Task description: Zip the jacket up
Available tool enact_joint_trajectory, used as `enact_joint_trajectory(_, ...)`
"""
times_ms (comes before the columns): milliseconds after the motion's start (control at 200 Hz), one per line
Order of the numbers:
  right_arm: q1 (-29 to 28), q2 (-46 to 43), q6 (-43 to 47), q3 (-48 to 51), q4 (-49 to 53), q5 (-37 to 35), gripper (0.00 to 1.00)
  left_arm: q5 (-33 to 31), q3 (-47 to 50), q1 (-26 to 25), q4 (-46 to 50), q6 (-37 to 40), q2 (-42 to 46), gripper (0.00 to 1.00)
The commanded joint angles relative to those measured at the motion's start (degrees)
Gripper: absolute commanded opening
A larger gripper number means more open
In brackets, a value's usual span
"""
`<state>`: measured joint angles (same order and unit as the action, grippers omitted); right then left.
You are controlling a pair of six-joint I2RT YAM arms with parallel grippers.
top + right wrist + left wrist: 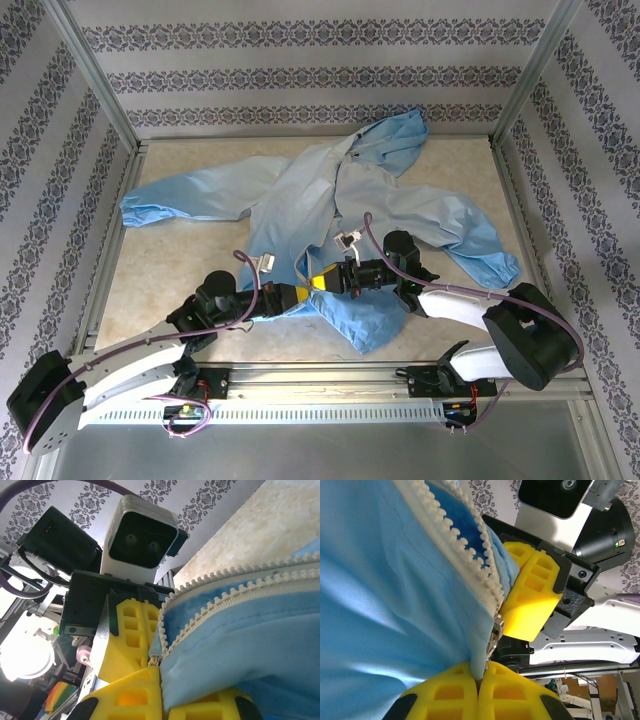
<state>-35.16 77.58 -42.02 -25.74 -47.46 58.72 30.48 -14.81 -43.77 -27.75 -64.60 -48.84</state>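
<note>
The light-blue jacket (pixel 390 200) lies spread over the table, hood at the back, with its front partly open. My left gripper (pixel 298 294) and right gripper (pixel 326 282) meet tip to tip at the jacket's lower front edge. In the left wrist view the left gripper (pixel 480 680) is shut on a fold of jacket (pixel 385 605) just below the metal zipper slider (pixel 496 630). Pale zipper teeth (pixel 465 545) part above it. The right gripper (pixel 165 695) is shut on jacket (pixel 250 650) beside the slider (pixel 154 661). Two rows of teeth (pixel 220 575) run apart.
The beige table (pixel 180 270) is walled by patterned panels and aluminium posts (pixel 95 70). A metal rail (pixel 320 380) runs along the near edge between the arm bases. The jacket's sleeves reach far left and right. Purple cables loop off both arms.
</note>
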Motion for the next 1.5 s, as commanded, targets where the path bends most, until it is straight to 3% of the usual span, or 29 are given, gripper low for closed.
enact_joint_trajectory(0, -0.06, -0.35, 1.06, 0.63, -2.70, -1.64, 0.00, 0.87, -3.44, -0.60, 9.38, 3.73, 3.42, 0.00)
enact_joint_trajectory(220, 1.03, 0.00, 1.39, 0.50, -1.58, -3.21, 0.00, 6.76, -13.95, 0.82, 37.65, 11.40, 4.05, 0.00)
enact_joint_trajectory(440, 0.97, 0.29, 2.60, 0.36, -1.07, -4.57, 0.00, 9.81, -21.85, 1.14, 55.04, 17.61, -1.22, 0.00)
enact_joint_trajectory(575, 0.97, -0.47, 4.88, 0.68, 0.21, -4.56, 0.34, 10.67, -26.48, 2.12, 63.75, 21.28, -4.53, 0.00)
enact_joint_trajectory(635, 0.97, -1.83, 6.69, 0.82, 1.75, -4.40, 0.44, 11.78, -28.79, 2.97, 67.84, 23.25, -6.14, 0.00)
enact_joint_trajectory(730, 0.88, -5.28, 10.28, 1.43, 4.53, -4.91, 0.51, 13.02, -33.07, 3.85, 73.48, 26.67, -9.58, 0.00)
enact_joint_trajectory(804, 0.61, -8.92, 15.16, 1.03, 12.69, -6.05, 0.54, 13.50, -36.73, 4.13, 79.04, 29.87, -12.34, 0.00)
enact_joint_trajectory(949, -1.81, -17.69, 29.77, -2.51, 35.45, -12.66, 0.57, 13.45, -42.73, 4.55, 88.50, 35.28, -16.29, 0.00)
enact_joint_trajectory(1029, -2.81, -21.31, 34.24, -3.35, 41.92, -15.86, 0.58, 13.55, -44.92, 4.90, 92.64, 37.83, -17.56, 0.00)
enact_joint_trajectory(1244, -5.19, -25.10, 37.16, -2.88, 44.19, -20.07, 0.57, 13.66, -47.61, 5.84, 99.81, 42.61, -20.31, 0.00)
enact_joint_trajectory(1494, -20.31, -24.06, 46.22, -6.34, 46.85, -36.00, 0.47, 13.99, -49.84, 6.59, 103.82, 45.69, -22.45, 0.00)
